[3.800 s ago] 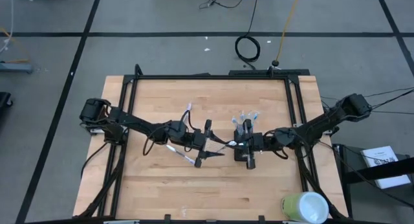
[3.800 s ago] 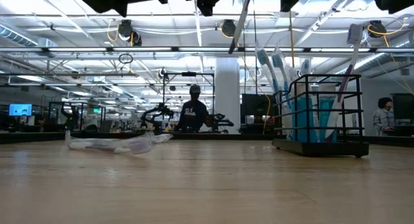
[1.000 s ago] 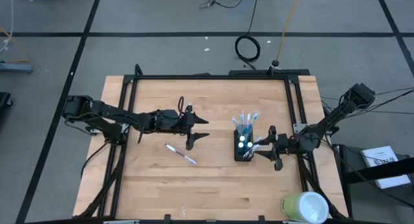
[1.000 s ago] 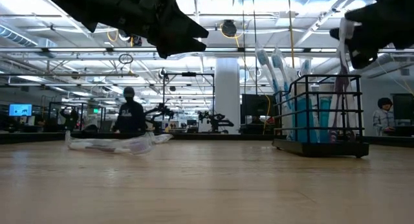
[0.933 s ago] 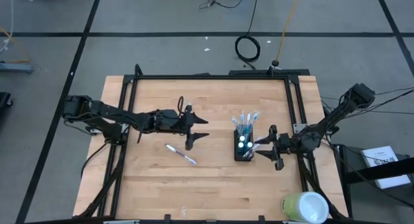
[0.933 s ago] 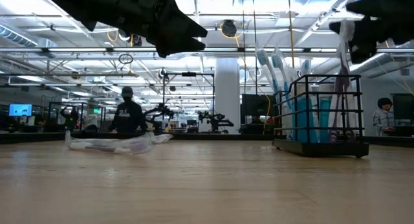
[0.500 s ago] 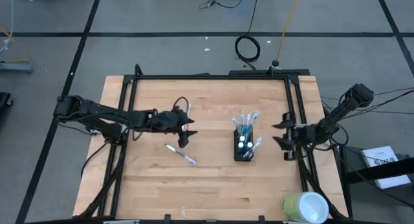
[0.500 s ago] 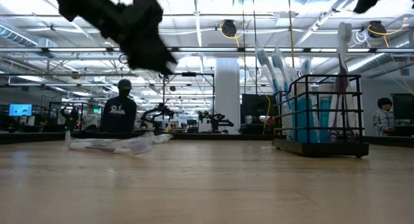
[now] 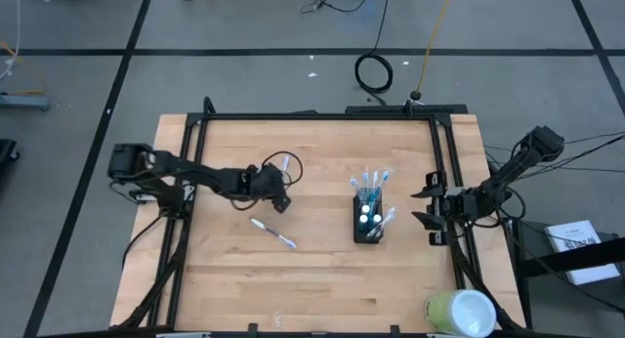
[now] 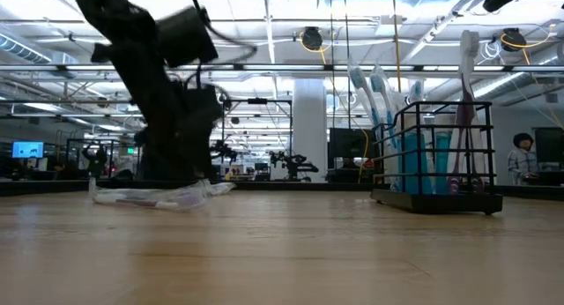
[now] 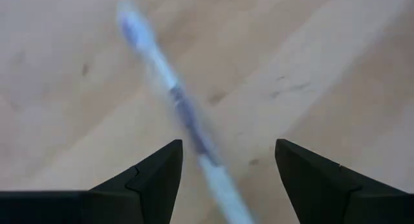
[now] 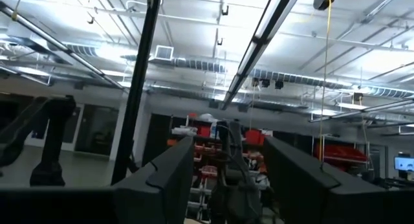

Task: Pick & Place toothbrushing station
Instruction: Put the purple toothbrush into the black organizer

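The black wire-mesh holder [image 9: 368,224] stands right of the table's middle, with several blue-and-white toothbrushes [image 9: 371,179] and white-capped tubes [image 9: 365,214] upright in it; it also shows in the low view [image 10: 436,155]. Two more toothbrushes lie flat on the wood left of the holder. My left gripper [image 9: 281,203] is open and points down just above one of them; in the left wrist view the toothbrush [image 11: 178,111] runs between my fingers [image 11: 139,182]. My right gripper [image 9: 424,207] is open and empty, level at the table's right edge.
A clear plastic wrapper [image 10: 154,197] lies on the table at the left in the low view. A yellow-green and white cylinder [image 9: 459,313] stands off the table's near right corner. A black frame rail [image 9: 322,116] runs along the table's far edge. People stand in the room behind.
My right gripper has left the toothbrush standing in the holder and drawn back toward the table's right edge. My left gripper has moved toward the table's left, tipped its fingers down and come down over a lying toothbrush.
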`<state>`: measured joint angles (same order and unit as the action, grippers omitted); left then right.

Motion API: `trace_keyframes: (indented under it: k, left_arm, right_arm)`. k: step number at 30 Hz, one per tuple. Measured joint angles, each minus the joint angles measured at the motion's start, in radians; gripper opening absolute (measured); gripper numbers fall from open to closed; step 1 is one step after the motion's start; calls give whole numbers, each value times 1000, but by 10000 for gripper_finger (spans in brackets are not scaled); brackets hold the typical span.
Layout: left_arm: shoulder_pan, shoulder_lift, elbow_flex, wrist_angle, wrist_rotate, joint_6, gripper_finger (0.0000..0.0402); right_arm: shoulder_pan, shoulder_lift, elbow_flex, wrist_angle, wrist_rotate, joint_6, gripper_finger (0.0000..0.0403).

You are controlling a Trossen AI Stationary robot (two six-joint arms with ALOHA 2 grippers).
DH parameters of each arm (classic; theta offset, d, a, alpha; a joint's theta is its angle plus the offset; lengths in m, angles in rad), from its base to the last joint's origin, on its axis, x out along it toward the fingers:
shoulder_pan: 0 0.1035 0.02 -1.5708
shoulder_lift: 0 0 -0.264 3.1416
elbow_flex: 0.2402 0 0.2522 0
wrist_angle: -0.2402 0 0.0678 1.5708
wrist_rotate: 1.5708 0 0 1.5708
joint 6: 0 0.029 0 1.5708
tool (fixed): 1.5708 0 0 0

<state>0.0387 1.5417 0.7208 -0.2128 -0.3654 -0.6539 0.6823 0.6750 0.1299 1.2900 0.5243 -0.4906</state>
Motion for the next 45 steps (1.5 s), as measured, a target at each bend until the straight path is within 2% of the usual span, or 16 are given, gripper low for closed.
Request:
trace_keyframes:
  k: [6, 11, 15, 22, 23, 26, 29, 32, 36, 39, 42, 45]
  left_arm:
    - [62, 120, 5, 1, 49, -116, 250]
    - [71, 141, 5, -2, 63, -119, 242]
    - [68, 134, 3, -18, 69, -109, 188]
    - [69, 134, 3, -31, 77, -103, 34]
    - [68, 134, 3, -31, 77, -96, 22]
    - [68, 123, 2, -17, 76, -59, 26]
    - [68, 93, 3, -20, 72, -26, 38]
    - [52, 32, 2, -23, 57, 20, 25]
    - [5, -58, 5, 96, 40, 139, 18]
    - [-50, -108, 6, 254, 65, 268, 25]
    - [-108, -119, 7, 452, 98, 433, 26]
    - [-165, -106, 6, 659, 170, 599, 19]
  right_arm:
    - [0, 4, 0, -9, 1, 32, 175]
    - [0, 7, 0, -13, 2, 33, 172]
    - [0, 8, 1, -16, 3, 33, 171]
    - [0, 8, 1, -22, 6, 33, 171]
    - [0, 8, 1, -24, 6, 33, 171]
    - [0, 8, 1, -33, 31, 34, 171]
    - [0, 9, 1, -46, 100, 34, 171]
    - [0, 11, 1, -58, 134, 34, 171]
    - [0, 14, 1, -64, 134, 38, 171]
    - [-2, 29, 1, -68, 143, 42, 171]
    - [-3, 53, 17, -82, 213, 64, 171]
    - [-21, 94, 78, -184, 262, 92, 171]
